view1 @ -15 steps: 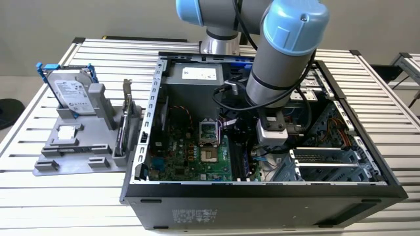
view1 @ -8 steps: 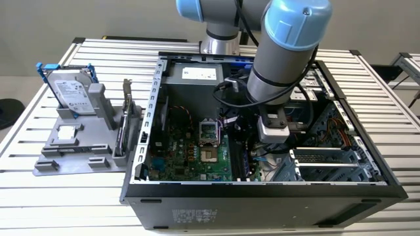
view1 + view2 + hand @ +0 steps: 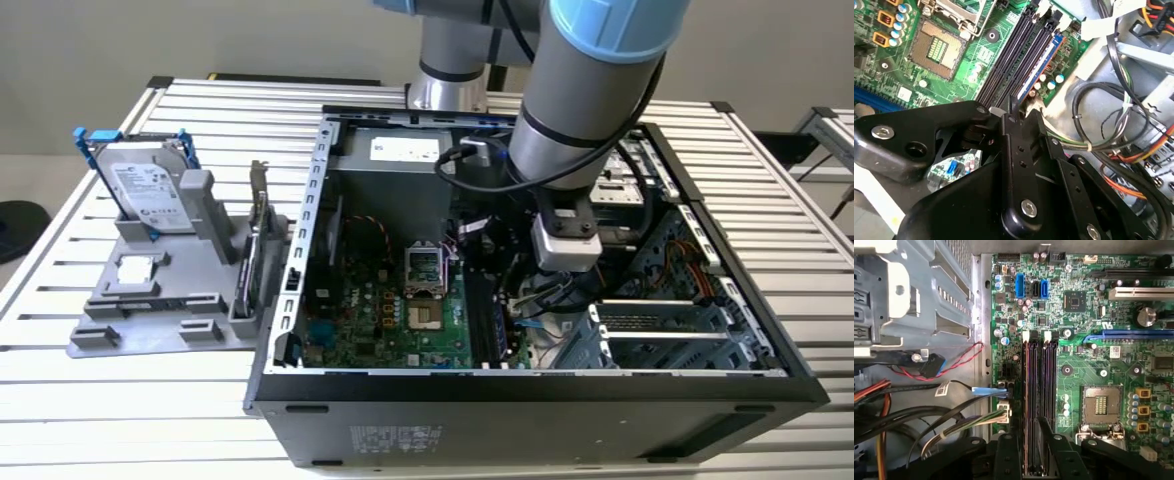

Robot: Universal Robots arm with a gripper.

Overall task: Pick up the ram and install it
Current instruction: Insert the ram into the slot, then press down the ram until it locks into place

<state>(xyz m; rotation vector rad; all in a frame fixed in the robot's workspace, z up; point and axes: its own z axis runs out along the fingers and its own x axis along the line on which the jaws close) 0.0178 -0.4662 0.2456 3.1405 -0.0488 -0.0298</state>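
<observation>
End effector (image 3: 1040,460) open over ram (image 3: 1044,440) at memory slots (image 3: 1040,385); stick judged light, stiff, fragile; edges best held.

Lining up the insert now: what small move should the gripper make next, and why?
Probably a slow, straight-down ease. In the first wrist view the gripper is open over what looks like the ram edge-on at the black memory slots, running roughly along them and apparently not yet seated.
</observation>
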